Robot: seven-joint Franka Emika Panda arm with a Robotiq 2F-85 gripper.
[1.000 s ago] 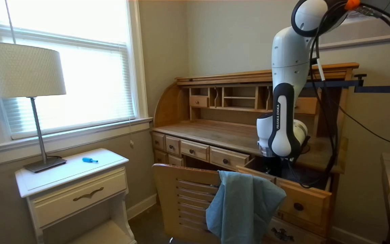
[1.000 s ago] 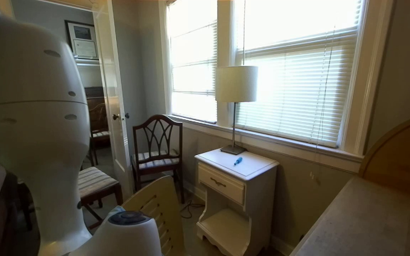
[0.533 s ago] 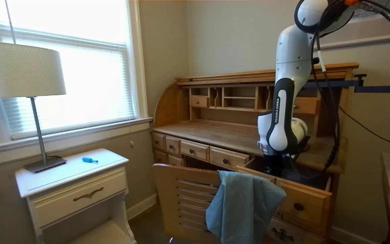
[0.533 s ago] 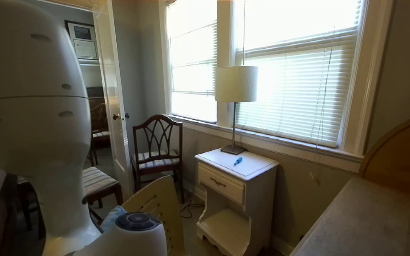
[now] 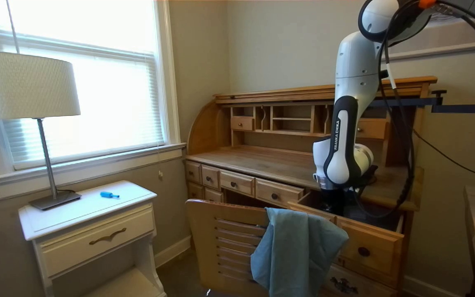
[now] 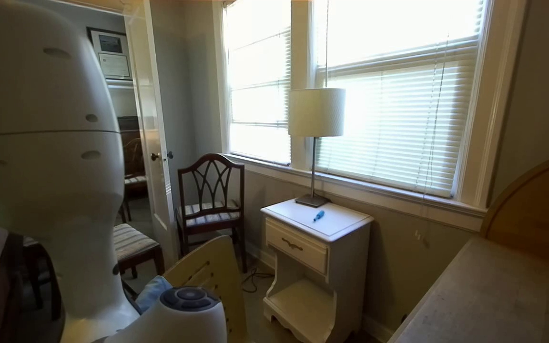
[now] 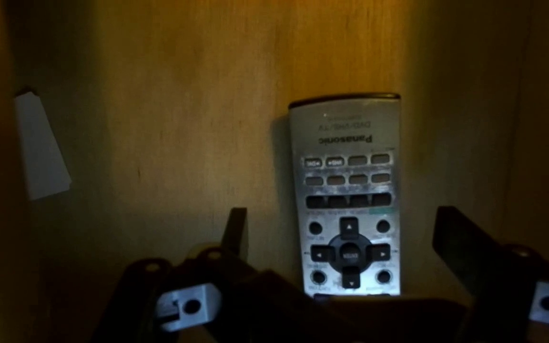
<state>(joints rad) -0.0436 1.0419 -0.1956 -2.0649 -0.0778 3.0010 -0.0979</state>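
My black two-fingered pincer stands wide, the long silver plastic remote control seen between its fingers; better I centre well before closing.

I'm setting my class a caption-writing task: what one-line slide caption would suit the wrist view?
Open gripper framing, but not gripping, a silver Panasonic remote on a wooden surface.

The rounded white arm, dotted with small recesses, has a black panel lettered FRANKA EMIKA, black cables, an orange fitting and dark jaws bearing pale metal blocks.
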